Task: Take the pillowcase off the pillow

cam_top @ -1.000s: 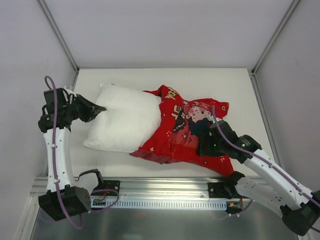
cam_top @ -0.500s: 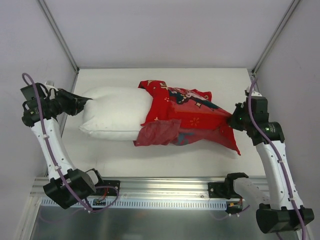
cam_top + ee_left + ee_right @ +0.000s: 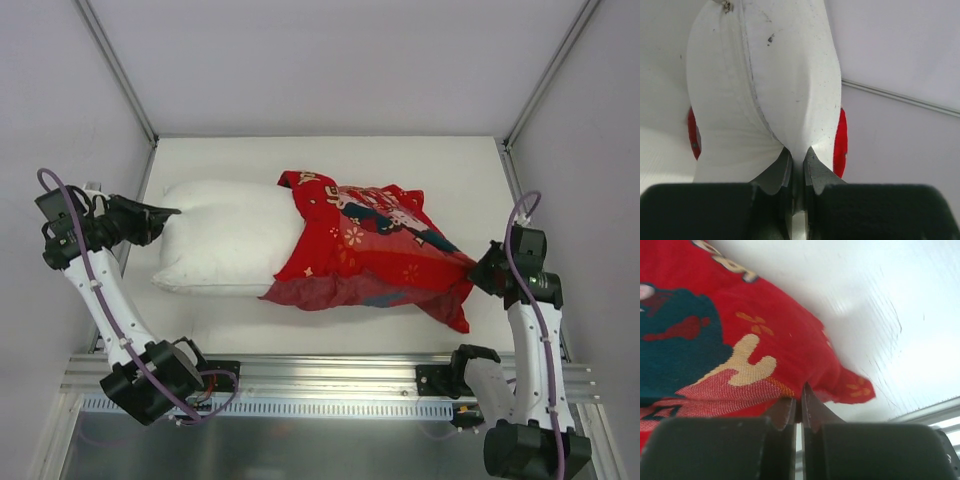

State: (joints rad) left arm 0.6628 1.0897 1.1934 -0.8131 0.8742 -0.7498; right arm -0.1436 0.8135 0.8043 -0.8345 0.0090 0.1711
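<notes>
The white pillow (image 3: pixel 225 240) lies across the table's middle, its left half bare. The red printed pillowcase (image 3: pixel 370 250) covers its right half, the duller red inside showing along the near hem. My left gripper (image 3: pixel 168 214) is shut on the pillow's left end, seen as pinched white fabric in the left wrist view (image 3: pixel 775 100). My right gripper (image 3: pixel 476 268) is shut on the pillowcase's right end; the right wrist view shows red fabric (image 3: pixel 740 340) pinched between the fingers. Both are stretched between the two grippers.
The white table (image 3: pixel 330 160) is walled by white panels at left, right and back. A metal rail (image 3: pixel 330 375) runs along the near edge with the arm bases on it.
The right gripper has moved up and to the right, pulling the pillowcase's right end. The pillowcase has slid slightly left and its lowest edge sits a little higher. The left gripper has pulled the pillow slightly left.
</notes>
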